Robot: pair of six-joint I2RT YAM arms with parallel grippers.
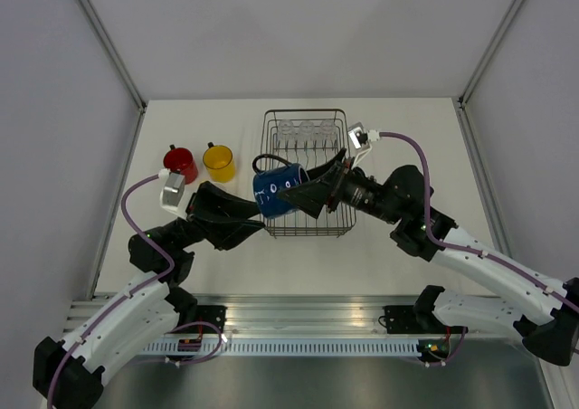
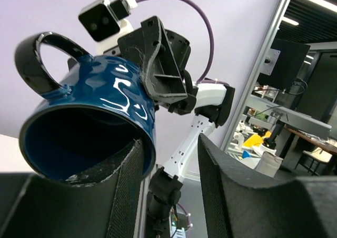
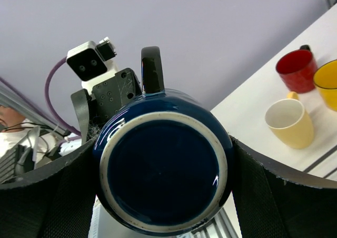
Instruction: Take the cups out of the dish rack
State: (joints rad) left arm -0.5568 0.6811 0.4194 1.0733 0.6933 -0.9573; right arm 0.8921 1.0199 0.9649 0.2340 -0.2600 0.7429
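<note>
At the far left of the white table (image 1: pixel 407 246) stand a red handled mug (image 1: pixel 180 164) and an orange-yellow handled mug (image 1: pixel 218 162), with a pale cream-yellow mug (image 3: pixel 287 123) near them. The left gripper (image 2: pixel 169 151) has its fingers spread at the rim of the dark blue glazed mug (image 1: pixel 276 189). The right gripper (image 1: pixel 302 192) pinches that mug's sides, holding it tilted over the left edge of the dark wire dish rack (image 1: pixel 308 233). At the rack's far end sit clear glass tumblers (image 1: pixel 308 127).

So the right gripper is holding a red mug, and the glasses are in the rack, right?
Not red: the mug in the right gripper is dark blue, as the top view shows. The glasses are indeed in the rack.
</note>
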